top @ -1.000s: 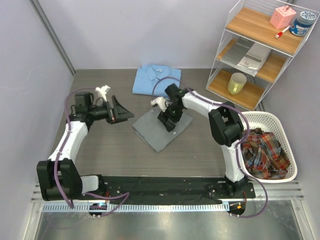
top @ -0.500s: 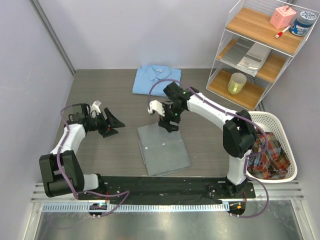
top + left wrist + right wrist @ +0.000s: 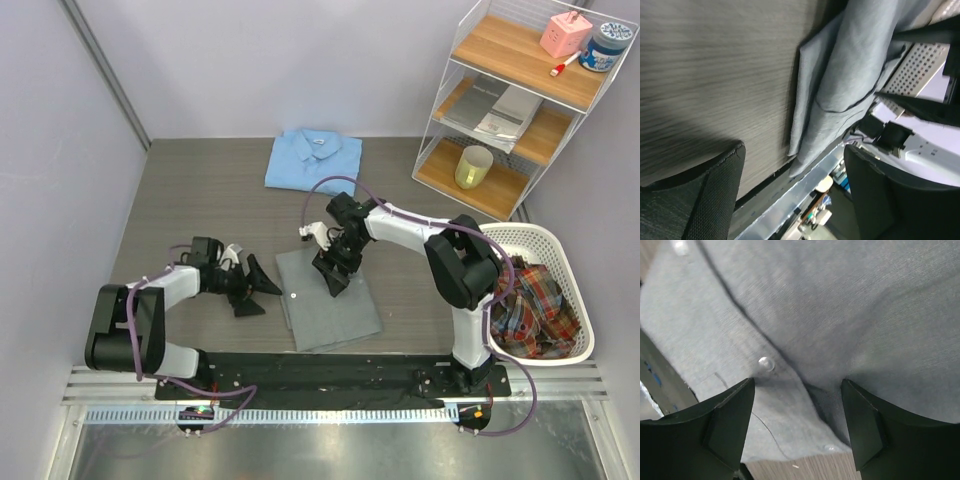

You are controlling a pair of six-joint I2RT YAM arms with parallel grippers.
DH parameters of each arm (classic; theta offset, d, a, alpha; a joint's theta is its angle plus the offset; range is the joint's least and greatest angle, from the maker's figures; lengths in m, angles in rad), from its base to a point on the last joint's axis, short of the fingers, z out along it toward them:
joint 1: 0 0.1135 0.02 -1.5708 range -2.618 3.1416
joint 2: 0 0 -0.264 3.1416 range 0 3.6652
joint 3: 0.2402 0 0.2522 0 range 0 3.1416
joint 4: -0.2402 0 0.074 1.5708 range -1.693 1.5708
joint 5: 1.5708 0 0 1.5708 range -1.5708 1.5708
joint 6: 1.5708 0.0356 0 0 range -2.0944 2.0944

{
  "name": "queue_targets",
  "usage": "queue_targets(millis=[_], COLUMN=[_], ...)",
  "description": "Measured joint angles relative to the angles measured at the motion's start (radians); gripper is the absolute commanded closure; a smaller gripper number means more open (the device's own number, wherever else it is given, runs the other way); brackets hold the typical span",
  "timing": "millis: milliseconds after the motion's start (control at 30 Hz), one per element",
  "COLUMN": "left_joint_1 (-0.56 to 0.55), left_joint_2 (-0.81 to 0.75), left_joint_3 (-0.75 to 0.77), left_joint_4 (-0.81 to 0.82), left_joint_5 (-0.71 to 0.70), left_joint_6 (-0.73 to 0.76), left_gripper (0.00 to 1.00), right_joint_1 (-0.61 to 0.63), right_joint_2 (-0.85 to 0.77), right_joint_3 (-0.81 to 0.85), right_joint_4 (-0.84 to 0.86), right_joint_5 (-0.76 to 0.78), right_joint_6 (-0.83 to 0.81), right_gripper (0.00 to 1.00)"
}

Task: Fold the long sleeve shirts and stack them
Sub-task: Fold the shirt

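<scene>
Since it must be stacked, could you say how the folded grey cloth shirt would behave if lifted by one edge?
The folded grey cloth shirt probably droops and unfolds: its layers lie loose. It likely slides easily on the smooth dark table.

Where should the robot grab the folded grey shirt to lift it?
Probably the left edge of the grey shirt, approached low from the left, where the left gripper sits open. It lies flat and far wider than the jaws, so only an edge fits; there the folded layers form a lip.
</scene>
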Motion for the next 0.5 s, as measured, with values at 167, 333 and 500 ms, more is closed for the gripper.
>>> queue_targets(millis=[167, 333, 500], left_joint_1=[-0.047, -0.049, -0.060], left_joint_2=[0.018, 0.103, 0.169], left_joint_3=[-0.058, -0.091, -0.088], left_joint_4=[0.144, 0.344, 0.496], left_joint_5=[0.042, 0.119, 0.144], left_joint_6=[-0.110, -0.217, -0.261], left_gripper=[0.20, 0.22, 0.28], right_joint_1=[-0.017, -0.035, -0.045], right_joint_2=[0.040, 0.064, 0.071], right_joint_3=[0.013, 0.041, 0.047], right_joint_4=[0.019, 0.016, 0.026], right_joint_5=[0.010, 0.006, 0.006], right_joint_6=[0.084, 0.192, 0.273], right_gripper=[0.28, 0.28, 0.29])
